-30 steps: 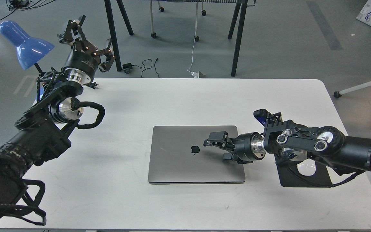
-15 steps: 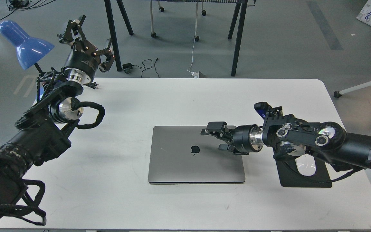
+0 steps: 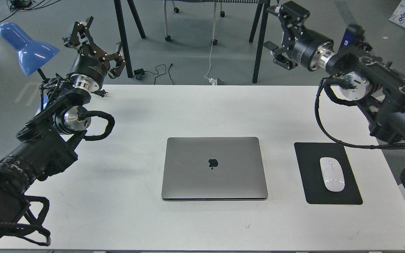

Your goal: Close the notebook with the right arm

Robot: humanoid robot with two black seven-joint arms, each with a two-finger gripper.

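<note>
The notebook [image 3: 214, 168] lies shut and flat on the white table [image 3: 202, 109], its grey lid with the dark apple logo facing up. My right arm [image 3: 371, 77], with its blue module, is raised at the upper right, well away from the notebook. Its gripper [image 3: 273, 28] hangs beyond the table's far edge, open and empty. My left arm [image 3: 47, 137] stands at the left with its gripper [image 3: 100, 44] held high over the far left corner, open and empty.
A black mouse pad [image 3: 311, 189] with a white mouse [image 3: 332, 174] lies right of the notebook. A blue desk lamp [image 3: 26, 47] stands at the far left. Black table legs [image 3: 258, 45] and cables are on the floor behind the table.
My right arm has lifted off the notebook's lid and swung up and back to the upper right. The mouse pad and mouse are now uncovered. The left arm has not moved.
</note>
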